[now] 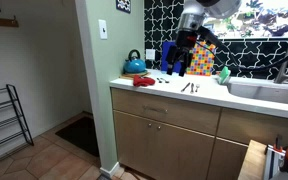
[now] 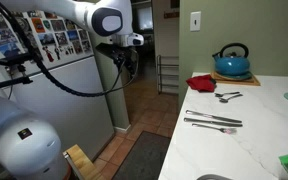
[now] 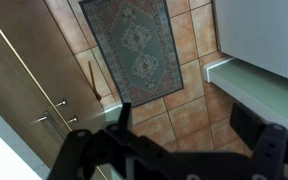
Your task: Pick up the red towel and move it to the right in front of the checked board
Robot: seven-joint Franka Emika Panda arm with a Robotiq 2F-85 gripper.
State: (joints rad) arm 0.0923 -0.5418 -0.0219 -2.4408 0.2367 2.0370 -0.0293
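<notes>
The red towel (image 1: 144, 80) lies crumpled on the white counter next to a teal kettle (image 1: 134, 64); it also shows in an exterior view (image 2: 200, 83). The multi-coloured checked board (image 1: 204, 60) leans against the tiled back wall, to the right of the towel. My gripper (image 2: 128, 66) hangs off the counter over the floor, well away from the towel. In the wrist view its fingers (image 3: 184, 125) are spread wide with only floor tiles between them. It shows dark in front of the board in an exterior view (image 1: 180, 58).
Several pieces of cutlery (image 2: 214, 121) lie on the counter (image 1: 174, 98) between towel and sink (image 1: 266, 90). A rug (image 3: 134, 45) lies on the tiled floor below. A refrigerator (image 2: 54, 70) stands behind the arm. Cabinet doors (image 3: 34, 90) are below the counter.
</notes>
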